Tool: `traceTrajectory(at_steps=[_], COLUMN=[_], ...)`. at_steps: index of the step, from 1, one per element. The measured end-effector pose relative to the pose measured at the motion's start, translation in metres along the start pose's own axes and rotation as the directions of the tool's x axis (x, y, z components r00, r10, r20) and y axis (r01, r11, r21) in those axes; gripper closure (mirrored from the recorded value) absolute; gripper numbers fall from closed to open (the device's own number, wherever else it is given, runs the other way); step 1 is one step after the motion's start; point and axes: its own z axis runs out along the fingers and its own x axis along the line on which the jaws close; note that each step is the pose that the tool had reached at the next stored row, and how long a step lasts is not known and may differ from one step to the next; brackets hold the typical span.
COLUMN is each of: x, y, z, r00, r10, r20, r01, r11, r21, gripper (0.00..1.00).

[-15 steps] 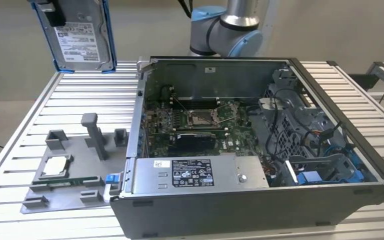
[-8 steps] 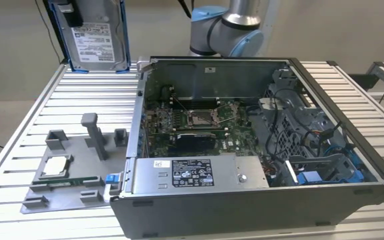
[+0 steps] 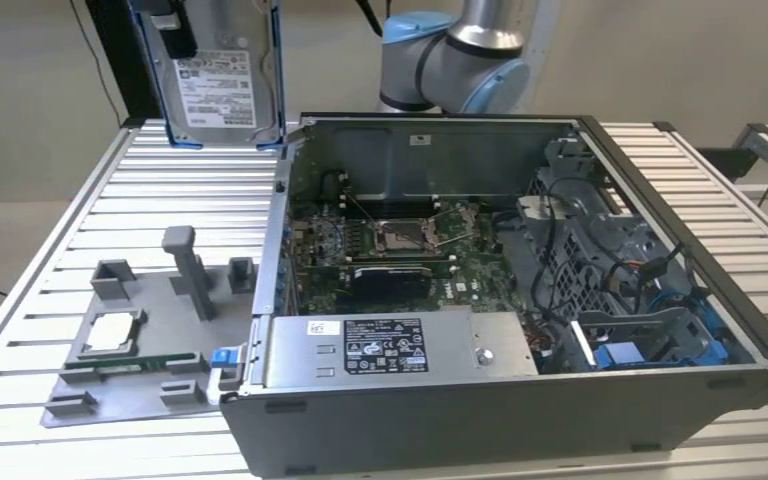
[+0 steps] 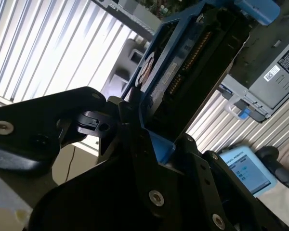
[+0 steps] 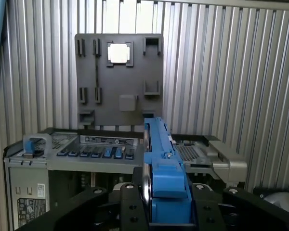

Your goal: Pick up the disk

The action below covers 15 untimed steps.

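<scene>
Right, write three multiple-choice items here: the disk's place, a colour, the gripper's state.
1. Where is the disk?
A: in the computer case.
B: on the grey fixture.
C: held up in the air.

2. What colour is its bracket?
A: blue.
B: red.
C: yellow.

3. The gripper is:
A: open.
B: shut on the disk.
C: shut on the chip.

Answers:
C, in the exterior view it hangs clear of everything.
A, the frame shows blue in both wrist views.
B, the disk sits clamped in it in the first wrist view.
</scene>
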Motion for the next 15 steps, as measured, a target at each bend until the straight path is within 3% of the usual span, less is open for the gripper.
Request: traceTrajectory(at_steps=[15], x=[0.0202], y=[-0.0346], z=[0.009], r00=[1.0], r10=[0.0], r20=[0.0], r01=[0.0], r11=[1.0], r21=[-0.0001], gripper=[1.0])
